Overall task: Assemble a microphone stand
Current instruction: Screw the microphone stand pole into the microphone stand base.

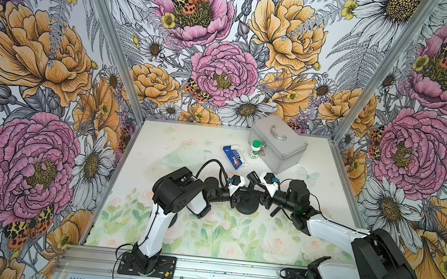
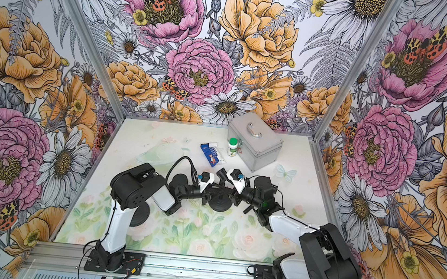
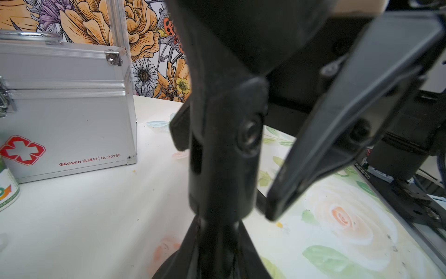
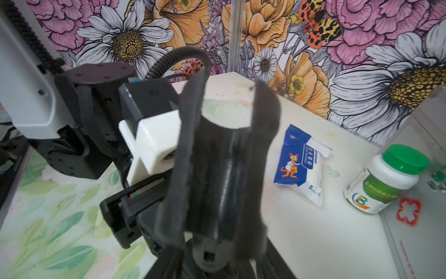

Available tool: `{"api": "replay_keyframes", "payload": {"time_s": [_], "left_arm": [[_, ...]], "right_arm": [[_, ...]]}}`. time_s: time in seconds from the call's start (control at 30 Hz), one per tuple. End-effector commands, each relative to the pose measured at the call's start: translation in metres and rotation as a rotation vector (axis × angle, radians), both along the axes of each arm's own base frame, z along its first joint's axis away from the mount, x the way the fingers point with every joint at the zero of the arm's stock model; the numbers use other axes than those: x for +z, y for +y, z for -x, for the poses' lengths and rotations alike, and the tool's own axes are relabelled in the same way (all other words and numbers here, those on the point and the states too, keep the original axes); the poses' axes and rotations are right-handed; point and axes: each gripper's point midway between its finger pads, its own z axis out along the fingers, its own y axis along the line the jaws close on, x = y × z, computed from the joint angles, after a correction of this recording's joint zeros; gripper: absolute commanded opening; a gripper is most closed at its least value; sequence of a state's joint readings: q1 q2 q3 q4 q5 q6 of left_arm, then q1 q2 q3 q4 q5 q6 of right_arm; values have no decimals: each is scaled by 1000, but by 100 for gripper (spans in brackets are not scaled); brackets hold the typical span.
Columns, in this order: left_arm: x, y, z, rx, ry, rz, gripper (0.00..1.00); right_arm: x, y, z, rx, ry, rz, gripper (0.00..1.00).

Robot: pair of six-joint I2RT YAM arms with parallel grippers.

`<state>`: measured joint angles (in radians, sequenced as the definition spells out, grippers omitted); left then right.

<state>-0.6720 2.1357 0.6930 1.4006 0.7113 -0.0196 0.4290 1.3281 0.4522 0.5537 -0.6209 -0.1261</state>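
Observation:
The microphone stand stands upright at the middle of the mat: a round black base (image 1: 246, 205) (image 2: 220, 203) with a black U-shaped clip (image 1: 252, 177) (image 4: 224, 157) on a hinged neck (image 3: 224, 145) above it. My left gripper (image 1: 241, 196) (image 3: 219, 225) comes in from the left and is shut on the short stem just under the neck. From the right, my right gripper (image 1: 254, 189) (image 4: 214, 256) stands open, with its fingers (image 3: 337, 120) on either side of the clip's neck. The stem itself is hidden by the fingers.
A silver first-aid case (image 1: 278, 143) stands at the back right. In front of it are a white bottle with a green cap (image 1: 255, 149) and a blue gauze pack (image 1: 233, 156). Both arm bases sit on the front rail (image 1: 231, 271).

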Motion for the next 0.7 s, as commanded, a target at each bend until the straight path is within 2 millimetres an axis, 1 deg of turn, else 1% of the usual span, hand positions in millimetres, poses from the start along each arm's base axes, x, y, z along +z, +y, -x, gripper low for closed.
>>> {"api": "replay_keyframes", "payload": {"time_s": [0.0, 0.07, 0.2, 0.27, 0.3, 0.33, 0.37, 0.43, 0.47, 0.53, 0.57, 0.67], "left_arm": [[-3, -2, 3, -28, -15, -1, 23], [-3, -2, 3, -30, -15, -1, 23], [-3, -2, 4, -37, -15, 0, 21], [-3, -1, 1, -20, -9, 0, 21], [-4, -1, 0, -20, -7, 1, 21], [-3, -1, -1, -17, -6, 3, 22], [-4, -1, -2, -11, -4, 1, 22], [-3, 0, -6, 27, -5, 0, 24], [-4, 1, -10, 57, 1, -3, 26], [-5, 5, -20, 118, 16, -1, 27], [-5, 6, -22, 130, 23, 0, 27], [-5, 6, -24, 134, 29, 2, 27]], "right_arm": [[6, 10, 11, 173, 48, -28, 46], [10, 14, 6, 213, 73, -47, 43], [9, 19, -1, 234, 106, -51, 26], [1, 12, -7, 163, 106, -21, 14], [-6, 7, -10, 98, 99, 3, 6], [-11, -2, -18, -11, 86, 19, 0], [-13, -11, -25, -124, 68, 18, 0], [-12, -35, -36, -422, 0, -3, 0], [-13, -45, -36, -565, -30, -9, 0], [-19, -57, -32, -752, -38, -8, 0], [-23, -54, -30, -769, -34, -6, 0], [-33, -21, -23, -638, -17, 16, 0]]}}
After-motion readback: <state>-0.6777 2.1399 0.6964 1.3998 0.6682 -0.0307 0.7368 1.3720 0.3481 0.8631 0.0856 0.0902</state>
